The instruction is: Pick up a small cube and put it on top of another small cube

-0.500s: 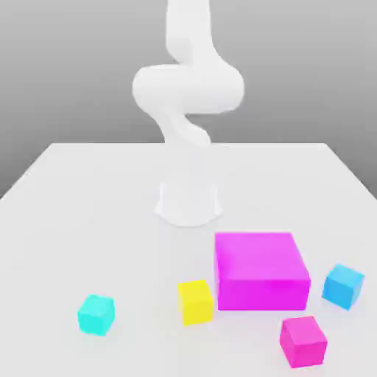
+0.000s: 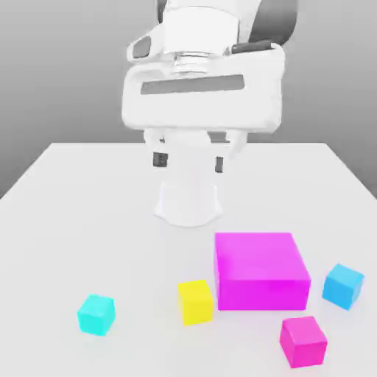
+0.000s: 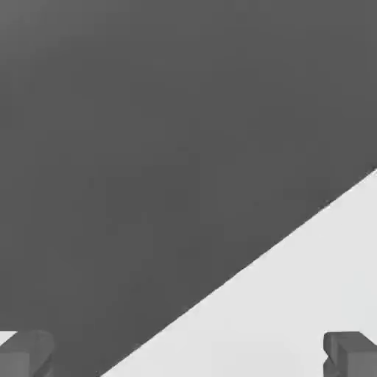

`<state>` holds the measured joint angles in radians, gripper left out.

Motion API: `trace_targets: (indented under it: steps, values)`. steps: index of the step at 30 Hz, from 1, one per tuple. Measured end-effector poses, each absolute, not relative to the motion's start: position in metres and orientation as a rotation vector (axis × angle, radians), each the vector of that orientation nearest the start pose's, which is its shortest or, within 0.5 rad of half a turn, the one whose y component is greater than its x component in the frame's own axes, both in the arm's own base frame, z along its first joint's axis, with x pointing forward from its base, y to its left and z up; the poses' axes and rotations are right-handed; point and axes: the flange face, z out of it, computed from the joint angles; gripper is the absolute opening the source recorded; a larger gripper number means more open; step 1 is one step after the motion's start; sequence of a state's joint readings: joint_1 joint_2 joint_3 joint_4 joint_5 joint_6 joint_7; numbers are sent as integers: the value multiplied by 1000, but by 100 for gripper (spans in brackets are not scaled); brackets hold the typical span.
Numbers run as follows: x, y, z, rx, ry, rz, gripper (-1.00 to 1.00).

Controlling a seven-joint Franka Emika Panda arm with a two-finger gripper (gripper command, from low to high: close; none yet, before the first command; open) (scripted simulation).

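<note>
The gripper (image 2: pixel 188 162) has come down, fingers spread wide. The small yellow cube (image 2: pixel 195 301) looks light, maybe slippery; grab its flat sides

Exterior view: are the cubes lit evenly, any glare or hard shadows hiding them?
Exterior view: soft, even light; the yellow cube and big magenta block show bright tops, darker sides, and only faint shadows on the table; no glare. Hand view: flat dark backdrop meets the pale table along a diagonal edge, and the claw fingertips look dull grey.

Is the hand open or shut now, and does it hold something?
Open and empty: the hand has its fingertips apart, nothing between them, high above the table.
</note>
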<state>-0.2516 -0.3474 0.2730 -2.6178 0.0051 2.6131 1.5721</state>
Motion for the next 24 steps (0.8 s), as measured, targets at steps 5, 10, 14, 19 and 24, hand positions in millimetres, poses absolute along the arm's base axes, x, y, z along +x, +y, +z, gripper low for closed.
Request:
trace_targets:
  steps: [5,10,14,19,24]
  values:
    - [419,6,313,-1911,2332,-271,0]
    - [386,8,240,-1692,2587,-106,0]
    - [362,13,197,-1549,2725,-10,0]
    - [363,13,164,-1523,2739,1,0]
    - [359,13,136,-1529,2741,2,-100]
